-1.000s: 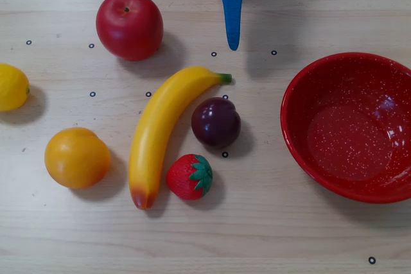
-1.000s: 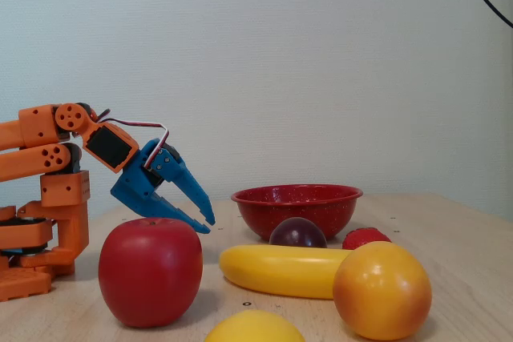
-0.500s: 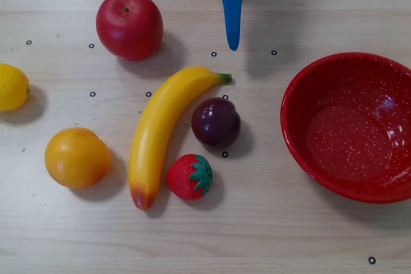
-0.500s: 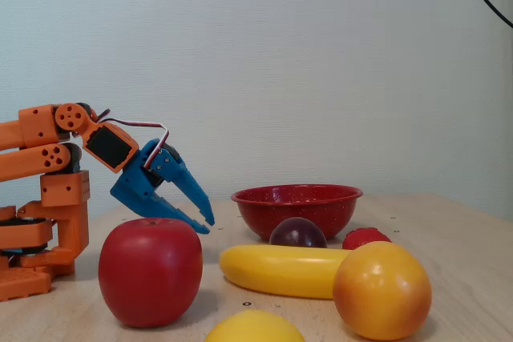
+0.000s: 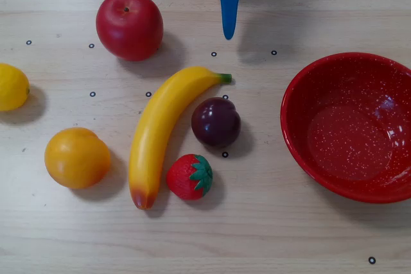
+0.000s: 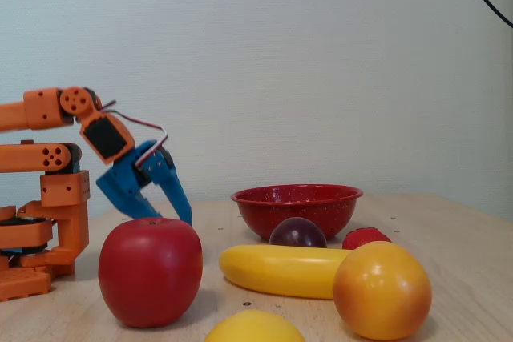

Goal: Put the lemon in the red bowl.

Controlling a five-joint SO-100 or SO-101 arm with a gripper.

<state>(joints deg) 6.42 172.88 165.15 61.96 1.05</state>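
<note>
The lemon (image 5: 13, 86) lies at the far left edge of the overhead view, and only its top shows at the bottom of the fixed view (image 6: 255, 327). The red bowl (image 5: 350, 129) with white speckles sits empty at the right, and stands behind the fruit in the fixed view (image 6: 296, 198). My blue gripper (image 5: 227, 30) hangs at the top middle, far from both. In the fixed view the gripper (image 6: 175, 219) points down behind the red apple, fingers slightly parted and holding nothing. The lower fingertip is hidden by the apple.
A red apple (image 5: 129, 25) sits just left of the gripper. A banana (image 5: 160, 129), a dark plum (image 5: 216, 122), a strawberry (image 5: 190, 176) and an orange (image 5: 77, 157) fill the table's middle. The orange arm base (image 6: 40, 222) stands at the left in the fixed view.
The gripper has pulled back toward the arm base and tilted more steeply downward, with the wrist raised. The gap between its fingers looks wider. No fruit has moved.
</note>
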